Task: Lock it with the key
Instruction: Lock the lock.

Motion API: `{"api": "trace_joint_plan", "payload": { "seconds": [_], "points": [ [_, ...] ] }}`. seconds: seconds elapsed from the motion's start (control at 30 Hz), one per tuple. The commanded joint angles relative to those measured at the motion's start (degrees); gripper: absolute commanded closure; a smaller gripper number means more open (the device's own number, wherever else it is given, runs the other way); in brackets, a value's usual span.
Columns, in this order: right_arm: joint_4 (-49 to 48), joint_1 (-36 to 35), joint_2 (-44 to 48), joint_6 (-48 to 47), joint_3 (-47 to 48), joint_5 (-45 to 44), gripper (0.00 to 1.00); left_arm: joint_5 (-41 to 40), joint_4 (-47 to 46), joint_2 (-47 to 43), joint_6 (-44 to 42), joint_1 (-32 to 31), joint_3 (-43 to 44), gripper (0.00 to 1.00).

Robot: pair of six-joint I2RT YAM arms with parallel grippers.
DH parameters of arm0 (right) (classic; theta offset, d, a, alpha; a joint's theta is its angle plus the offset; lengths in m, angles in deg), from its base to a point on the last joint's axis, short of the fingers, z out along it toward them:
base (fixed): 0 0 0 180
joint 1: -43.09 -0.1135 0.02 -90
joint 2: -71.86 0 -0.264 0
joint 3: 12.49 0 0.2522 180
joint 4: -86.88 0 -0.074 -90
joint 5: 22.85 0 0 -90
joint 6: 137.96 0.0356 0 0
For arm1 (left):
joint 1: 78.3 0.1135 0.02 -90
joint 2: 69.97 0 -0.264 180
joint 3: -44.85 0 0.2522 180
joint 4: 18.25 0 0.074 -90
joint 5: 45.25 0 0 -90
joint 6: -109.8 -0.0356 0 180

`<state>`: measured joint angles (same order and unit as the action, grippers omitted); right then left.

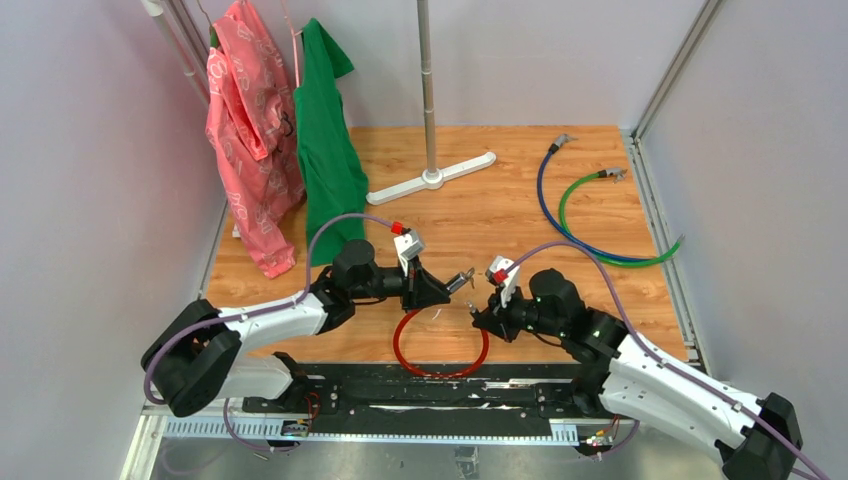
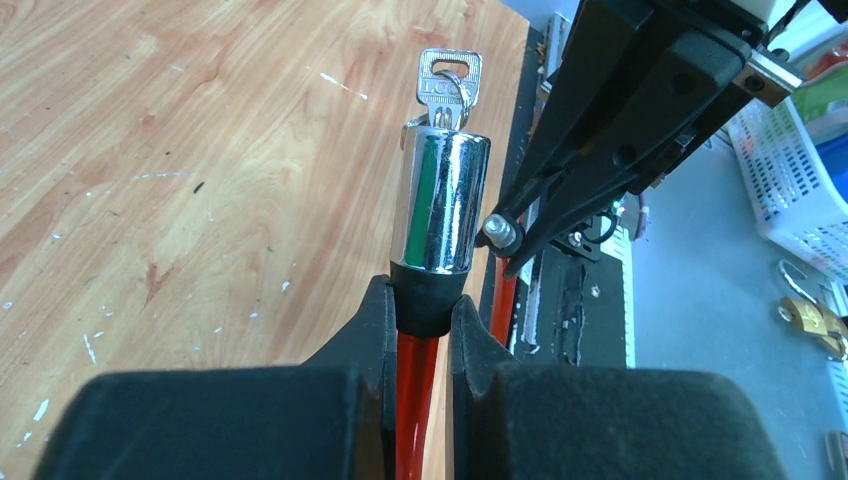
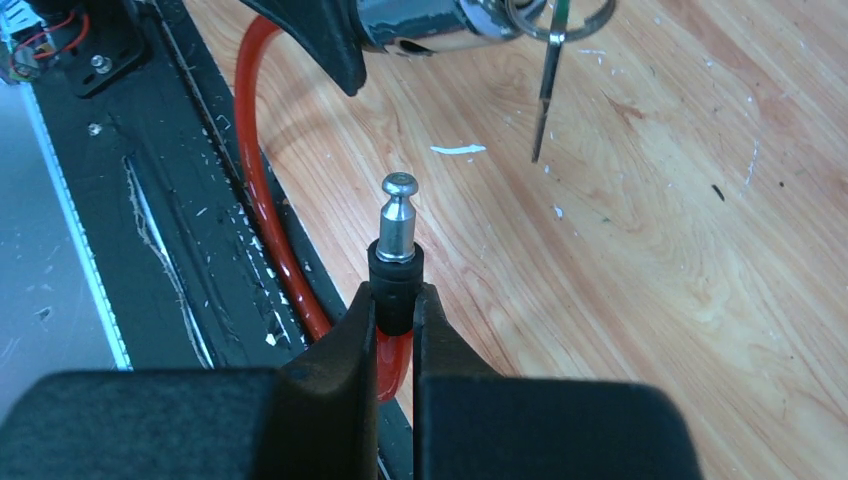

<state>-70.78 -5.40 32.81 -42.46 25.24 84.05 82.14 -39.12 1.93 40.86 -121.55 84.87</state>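
Left hand [image 2: 420,330] grips a shiny chrome lock cylinder [image 2: 440,200] by its black collar; just beyond it the tiny silvery metal key [image 2: 449,85] sits in the cylinder's end, light, stiff, likely slippery, best pinched by its flat head. Right hand [image 3: 395,320], clamping the red cable's steel pin [image 3: 398,215], likely crowds that side

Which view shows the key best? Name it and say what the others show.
Left wrist: the key stands close and sharp, its stamped head sticking out of the chrome lock cylinder. Top external shows only a tiny glint. Right wrist shows just a thin blade hanging, edge-on, at its top edge.
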Motion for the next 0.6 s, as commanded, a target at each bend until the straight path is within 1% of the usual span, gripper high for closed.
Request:
{"api": "trace_joint_plan", "payload": {
  "seconds": [0.0, 0.13, 0.43, 0.57],
  "points": [
    [1.22, -0.46, 2.08, -1.18, 0.94, 6.32, 1.0, 3.07, -1.58, -1.36, 0.27, 0.09, 0.58, 1.0],
    [0.08, -0.83, 2.26, -1.56, 0.36, 7.11, 1.0, 4.63, -1.15, -1.31, 0.75, 0.63, 1.13, 1.0],
    [1.82, -2.56, 2.56, -5.04, 1.99, 6.17, 1.0, 6.64, -0.92, -0.21, 0.24, 0.88, 2.28, 1.0],
    [-2.27, -2.92, 2.39, -5.23, 1.17, 5.69, 1.0, 7.77, -0.88, 0.37, -0.32, 0.88, 2.2, 1.0]
  ]
}}
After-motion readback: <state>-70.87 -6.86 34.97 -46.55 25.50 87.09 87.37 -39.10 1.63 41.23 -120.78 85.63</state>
